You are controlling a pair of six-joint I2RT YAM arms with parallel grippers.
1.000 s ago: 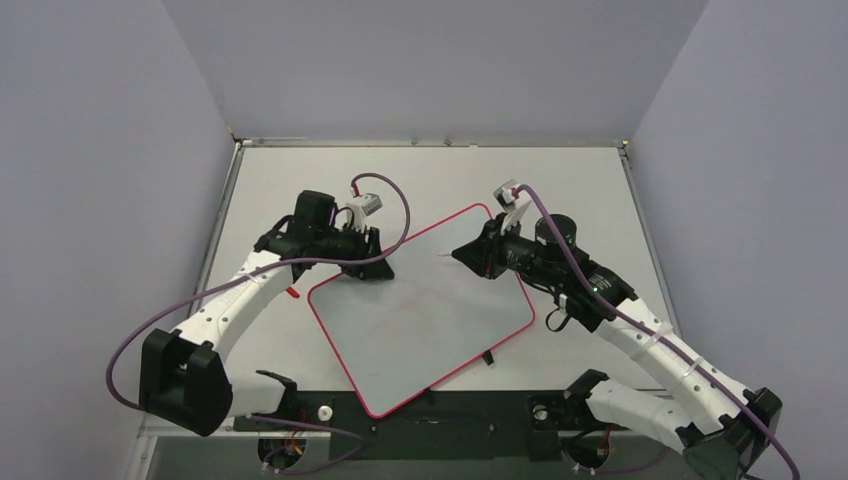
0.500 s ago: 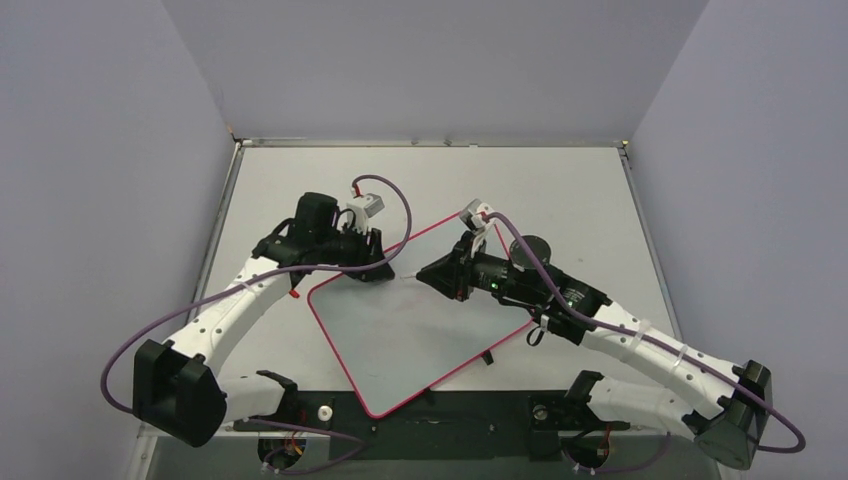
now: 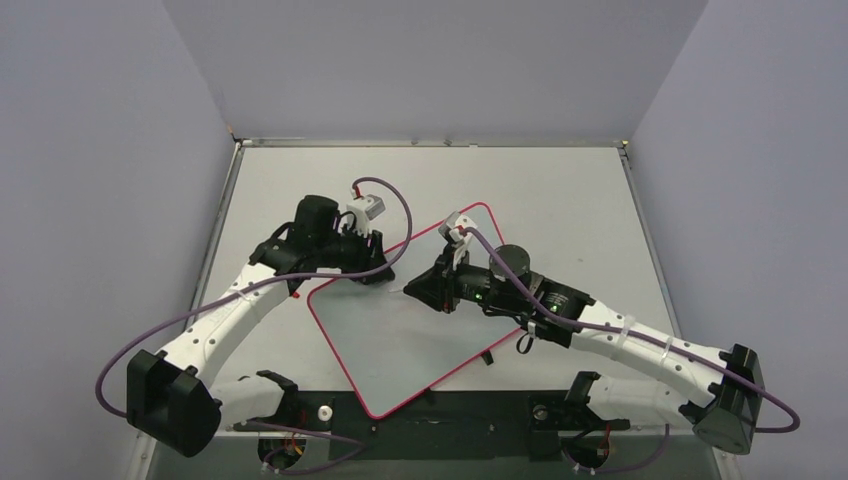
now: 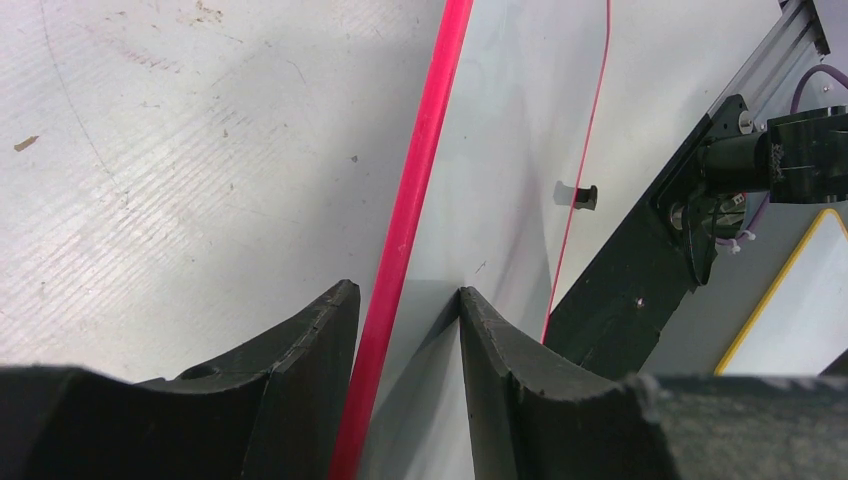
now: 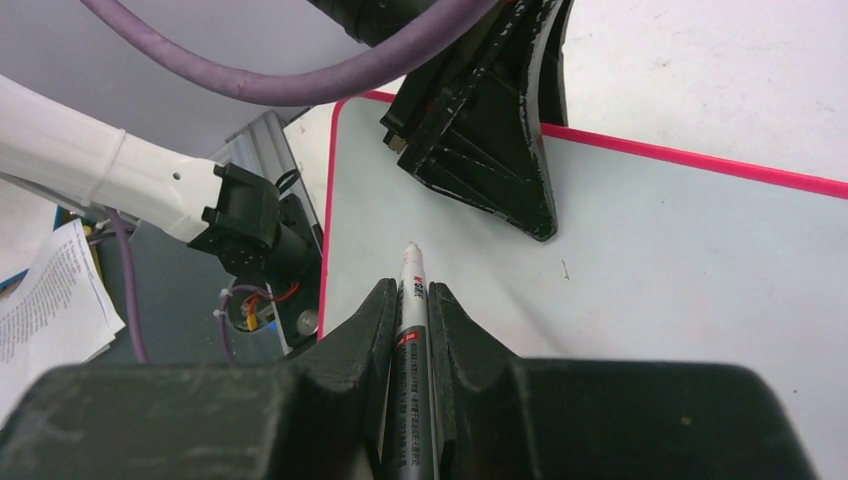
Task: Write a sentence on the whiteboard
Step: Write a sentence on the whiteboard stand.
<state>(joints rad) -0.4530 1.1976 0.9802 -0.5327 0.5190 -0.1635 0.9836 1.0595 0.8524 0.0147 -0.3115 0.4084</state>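
The whiteboard (image 3: pixel 420 340) is held tilted up off the tabletop (image 3: pixel 560 190). The left fingers (image 4: pixel 300 380) stand half apart, straddling its pink-red frame (image 4: pixel 420 170). The right fingers (image 5: pixel 365 340) pinch a grey marker (image 5: pixel 413 320), tip over the board; its label is too small to read.

board (image 3: pixel 400 350): part of edge hidden under left gripper (image 3: pixel 366 268); right corner hidden under right arm (image 3: pixel 560 315)
marker (image 5: pixel 412 300): back end hidden between right fingers (image 5: pixel 365 340)
paper (image 5: pixel 50 290): cut off at edge; print too small to read

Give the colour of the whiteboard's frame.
The whiteboard's frame is bright pink-red, clearest in the left wrist view.
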